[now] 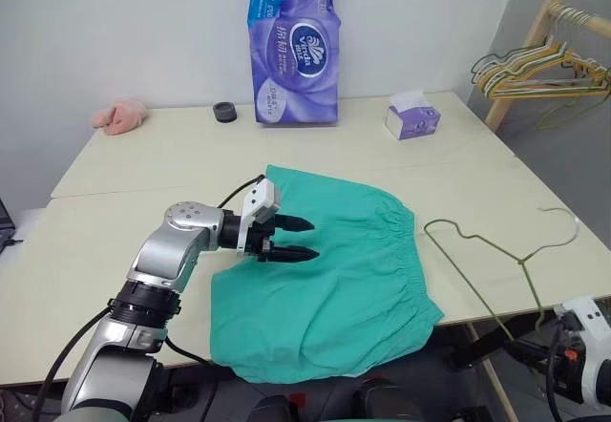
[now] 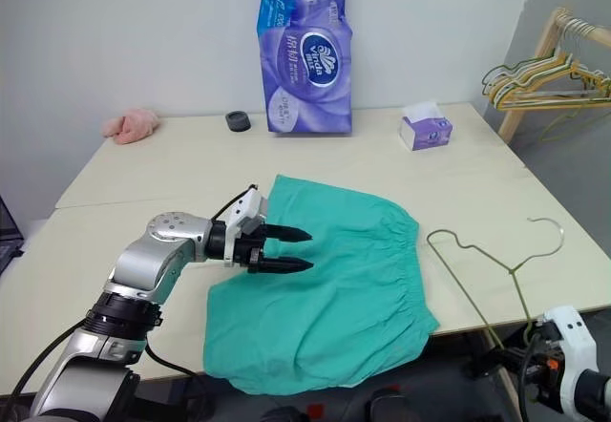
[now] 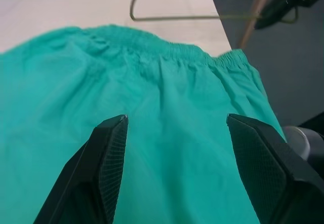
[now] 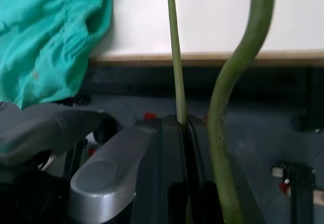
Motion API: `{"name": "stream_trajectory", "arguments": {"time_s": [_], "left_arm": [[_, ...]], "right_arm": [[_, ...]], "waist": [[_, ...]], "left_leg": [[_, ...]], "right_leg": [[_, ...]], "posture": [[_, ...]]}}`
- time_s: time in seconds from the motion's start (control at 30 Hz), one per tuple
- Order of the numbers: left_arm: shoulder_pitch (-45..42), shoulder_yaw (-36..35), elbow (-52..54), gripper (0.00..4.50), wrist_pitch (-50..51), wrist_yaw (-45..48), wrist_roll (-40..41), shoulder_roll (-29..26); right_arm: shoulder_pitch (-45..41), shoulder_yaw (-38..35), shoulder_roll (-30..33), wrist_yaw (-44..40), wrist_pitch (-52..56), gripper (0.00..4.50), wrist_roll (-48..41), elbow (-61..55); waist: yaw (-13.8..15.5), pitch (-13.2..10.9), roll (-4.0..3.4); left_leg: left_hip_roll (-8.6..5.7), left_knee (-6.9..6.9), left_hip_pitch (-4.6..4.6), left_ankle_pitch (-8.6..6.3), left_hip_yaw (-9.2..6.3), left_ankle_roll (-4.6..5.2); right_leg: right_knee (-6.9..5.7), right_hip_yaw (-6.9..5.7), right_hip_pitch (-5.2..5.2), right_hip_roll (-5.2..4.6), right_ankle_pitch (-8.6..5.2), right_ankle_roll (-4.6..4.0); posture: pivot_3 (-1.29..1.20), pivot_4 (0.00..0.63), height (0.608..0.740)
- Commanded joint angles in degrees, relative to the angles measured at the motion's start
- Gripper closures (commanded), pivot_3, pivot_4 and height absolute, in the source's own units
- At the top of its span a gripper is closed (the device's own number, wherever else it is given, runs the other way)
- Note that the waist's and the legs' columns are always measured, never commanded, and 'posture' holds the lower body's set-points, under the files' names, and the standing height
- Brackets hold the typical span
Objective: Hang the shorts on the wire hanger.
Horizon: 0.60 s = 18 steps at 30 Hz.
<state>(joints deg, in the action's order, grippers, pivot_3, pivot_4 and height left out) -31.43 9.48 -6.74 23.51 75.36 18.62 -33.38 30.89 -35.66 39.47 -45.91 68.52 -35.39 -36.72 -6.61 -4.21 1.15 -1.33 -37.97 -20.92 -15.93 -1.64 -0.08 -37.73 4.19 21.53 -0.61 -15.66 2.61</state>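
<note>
- Two grippers: left gripper (image 1: 298, 237) hovered over the shorts (image 1: 353, 279), fingers spread, nothing held.
- Right gripper (image 4: 185, 125) pinched the hanger (image 1: 496, 260) wire, shorts off to its side.

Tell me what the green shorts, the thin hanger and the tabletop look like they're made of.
The shorts: soft woven cloth, matte, gathered into fine puckers at an elastic waistband. The wire hanger: thin bent wire, dull olive, probably coated or painted metal; it keeps its bends. The table: smooth pale cream board, likely laminate, with a brown edge seen from the right wrist.
</note>
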Motion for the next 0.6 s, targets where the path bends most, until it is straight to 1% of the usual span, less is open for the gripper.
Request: {"name": "stream_trajectory", "arguments": {"time_s": [0.03,0.23,0.37,0.53,0.6], "left_arm": [[-1.33,-0.37,1.18,1.21,-3.89,-0.77,-1.14,-0.17],[-0.76,-0.79,2.65,1.21,-4.7,-2.37,-1.63,-0.47],[-1.63,-1.7,0.3,1.21,-6.03,-4.16,-2.74,-1.01],[-3.3,-2.48,-2.94,1.21,-7.87,-5.64,-3.47,-1.46],[-4.06,-2.68,-4.51,1.21,-8.85,-6.14,-4.1,-1.54]], "right_arm": [[-0.38,0.77,1.85,-0.05,-0.23,4.5,-1.69,-1.74],[-1.33,3.04,5.64,-1.54,-0.53,4.5,-3.77,-1.27],[-2.42,3.85,8.3,-2.83,-1.25,4.5,-5.0,-0.52],[-7.1,7.21,10.06,-2.42,-1.32,4.5,-5.87,1.42],[-11.25,10.78,10.14,-1.12,-1.34,4.5,-4.74,4.41]], "waist": [[-0.17,0.01,-0.01],[0.04,-0.03,0.02],[0.15,-0.06,0.06],[0.14,-0.11,0.14],[0.15,-0.16,0.22]], "left_leg": [[0.0,0.01,0.01,0.0,0.05,0.0],[0.0,0.0,0.01,-0.01,0.05,0.01],[-0.01,0.0,0.01,-0.01,0.06,0.01],[0.01,0.01,0.01,-0.01,0.06,0.01],[0.01,0.02,0.0,-0.01,0.04,0.01]], "right_leg": [[0.0,0.0,0.01,0.01,0.0,0.0],[0.01,0.0,0.0,0.02,0.0,0.0],[0.02,-0.01,-0.01,0.02,0.0,0.01],[0.02,-0.02,0.0,0.07,0.0,0.01],[0.04,-0.03,0.01,0.08,0.0,0.01]], "posture": [[-0.22,0.058,0.74],[-0.2,0.059,0.74],[-0.19,0.058,0.74],[-0.18,0.056,0.74],[-0.18,0.056,0.74]]}}
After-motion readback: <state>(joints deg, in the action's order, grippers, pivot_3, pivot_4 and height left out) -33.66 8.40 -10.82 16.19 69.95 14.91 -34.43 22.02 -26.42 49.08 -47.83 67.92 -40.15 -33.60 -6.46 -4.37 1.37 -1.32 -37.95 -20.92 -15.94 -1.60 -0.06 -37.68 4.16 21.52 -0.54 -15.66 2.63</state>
